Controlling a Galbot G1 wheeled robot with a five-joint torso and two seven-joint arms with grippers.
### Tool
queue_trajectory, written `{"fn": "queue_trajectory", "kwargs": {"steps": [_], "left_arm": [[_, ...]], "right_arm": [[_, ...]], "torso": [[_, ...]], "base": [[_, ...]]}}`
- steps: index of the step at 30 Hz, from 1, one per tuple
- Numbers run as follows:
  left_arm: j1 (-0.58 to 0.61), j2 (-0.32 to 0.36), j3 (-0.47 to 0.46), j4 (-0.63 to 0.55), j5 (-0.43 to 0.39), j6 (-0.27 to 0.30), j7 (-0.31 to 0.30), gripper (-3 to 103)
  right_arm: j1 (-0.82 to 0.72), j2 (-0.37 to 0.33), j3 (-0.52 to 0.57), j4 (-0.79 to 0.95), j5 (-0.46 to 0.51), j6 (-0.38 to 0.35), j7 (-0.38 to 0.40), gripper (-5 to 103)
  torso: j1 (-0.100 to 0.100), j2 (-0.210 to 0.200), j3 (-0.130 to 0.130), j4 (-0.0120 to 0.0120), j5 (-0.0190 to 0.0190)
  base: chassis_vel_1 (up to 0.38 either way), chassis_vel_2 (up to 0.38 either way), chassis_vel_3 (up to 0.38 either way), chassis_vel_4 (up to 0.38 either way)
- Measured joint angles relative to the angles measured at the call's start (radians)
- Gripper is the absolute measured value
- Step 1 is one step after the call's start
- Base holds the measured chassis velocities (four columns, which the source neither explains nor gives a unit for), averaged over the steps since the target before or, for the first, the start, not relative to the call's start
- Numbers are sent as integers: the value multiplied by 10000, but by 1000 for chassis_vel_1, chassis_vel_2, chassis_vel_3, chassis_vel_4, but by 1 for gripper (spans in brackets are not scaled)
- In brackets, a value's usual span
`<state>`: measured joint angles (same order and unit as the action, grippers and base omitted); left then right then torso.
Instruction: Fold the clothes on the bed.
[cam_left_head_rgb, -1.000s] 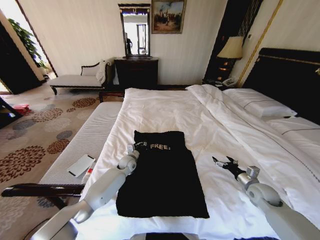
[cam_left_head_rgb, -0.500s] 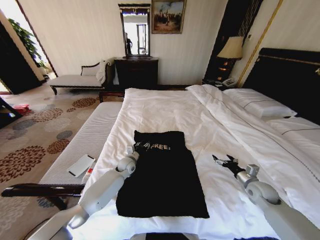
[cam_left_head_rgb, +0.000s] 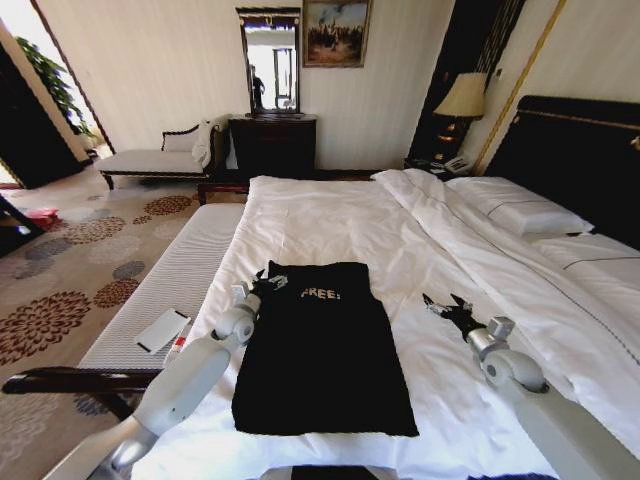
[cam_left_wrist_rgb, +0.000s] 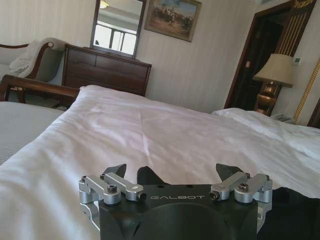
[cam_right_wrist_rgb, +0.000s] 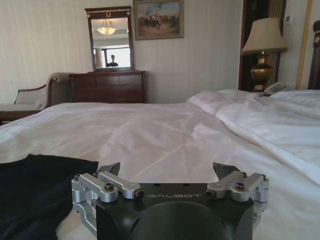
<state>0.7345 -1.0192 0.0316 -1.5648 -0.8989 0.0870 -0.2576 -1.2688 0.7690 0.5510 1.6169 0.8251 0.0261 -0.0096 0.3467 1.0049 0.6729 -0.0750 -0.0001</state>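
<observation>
— One garment to fold: the black top (cam_left_head_rgb: 322, 350) lies flat on the white duvet of the bed (cam_left_head_rgb: 330, 215), near the foot end, its "FREE!" lettering facing up.

— How do you reckon it handles?

— Soft and light, I'd judge. It lies limp with no stiffness, so it should drape from wherever it's pinched and may drag or bunch if pulled across the duvet. Not fragile.

— Where would you take hold?

— At the shoulder corners on the far edge, one to each arm. The left gripper (cam_left_head_rgb: 262, 283) hovers just beside the top's far left corner, fingers spread and holding nothing; in the left wrist view the left gripper's (cam_left_wrist_rgb: 171, 172) tips frame a bit of black cloth.

— And the other arm?

— The right gripper (cam_left_head_rgb: 444, 305) hangs over bare duvet, well apart from the top's right edge, also spread open and empty. Its wrist view shows the top (cam_right_wrist_rgb: 37, 192) off to one side.

— Any containers?

— None that I can see. Just a small white object (cam_left_head_rgb: 162, 329) lying on the grey bench (cam_left_head_rgb: 190, 260) alongside the bed.
</observation>
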Motion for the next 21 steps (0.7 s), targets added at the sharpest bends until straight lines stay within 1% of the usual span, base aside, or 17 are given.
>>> {"fn": "queue_trajectory", "kwargs": {"steps": [1, 2, 4, 5, 7, 9, 11, 13, 15, 17, 18, 19, 20, 21], "left_arm": [[-21, 31, -27, 55, -34, 0, -6, 100], [-41, 72, -82, 144, -67, -3, -10, 100], [31, 142, -187, 184, -80, -42, -6, 100], [31, 142, -187, 184, -80, -42, -6, 100], [191, 245, -263, 184, -67, -154, 33, 100], [228, 271, -276, 184, -54, -190, 50, 100], [241, 272, -282, 184, -53, -212, 61, 100], [237, 238, -301, 203, -53, -252, 76, 100], [229, 227, -306, 219, -70, -262, 87, 100], [192, 235, -311, 260, -192, -289, 224, 100], [163, 246, -313, 300, -240, -293, 282, 100], [163, 246, -313, 300, -240, -293, 282, 100], [140, 249, -313, 329, -258, -293, 304, 100], [68, 253, -313, 407, -303, -294, 353, 100]], "right_arm": [[102, -1, -89, -64, -88, 186, 202, 100], [382, -1, -340, -348, -496, 720, 453, 100], [826, 0, -653, -766, -1025, 1189, 464, 100], [826, 0, -653, -766, -1025, 1189, 464, 100], [1560, -4, -1252, -1435, -1385, 1965, -164, 100], [1865, -4, -1542, -1715, -1553, 2277, -369, 100], [2109, -5, -1738, -1882, -1707, 2422, -457, 100], [2364, -37, -1996, -1906, -1752, 2258, -182, 100], [2405, -52, -2027, -1872, -1626, 2168, -196, 100], [2614, -116, -2133, -1912, -1301, 2075, -808, 100], [2755, -189, -2281, -1983, -1029, 2040, -1284, 100], [2755, -189, -2281, -1983, -1029, 2040, -1284, 100], [2825, -241, -2370, -2008, -888, 1974, -1485, 100], [2999, -415, -2612, -2033, -554, 1714, -1794, 100]], "torso": [[0, 0, 0, -1, -1], [0, 0, 0, -9, -1], [0, 0, 0, -10, 0], [0, 0, 0, -10, 0], [0, 0, 1, 1, 0], [1, -1, 1, 2, 3], [1, 0, 1, 3, 2], [0, 0, 1, 0, 0], [0, 0, 1, -4, 1], [0, 0, 0, -9, 1], [0, 0, 0, -6, 1], [0, 0, 0, -6, 1], [0, 0, 0, -4, 2], [1, 0, 1, 0, 2]], "base": [[0, 0, 0, 0], [0, 0, 0, 0], [0, 0, 0, 0], [0, 0, 0, 0], [0, 0, 0, 0], [0, 0, 0, 0], [0, 0, 0, 0], [0, 0, 0, 0], [0, 0, 0, 0], [0, 0, 0, 0], [0, 0, 0, 0], [0, 0, 0, 0], [0, 0, 0, 0], [0, 0, 0, 0]]}}
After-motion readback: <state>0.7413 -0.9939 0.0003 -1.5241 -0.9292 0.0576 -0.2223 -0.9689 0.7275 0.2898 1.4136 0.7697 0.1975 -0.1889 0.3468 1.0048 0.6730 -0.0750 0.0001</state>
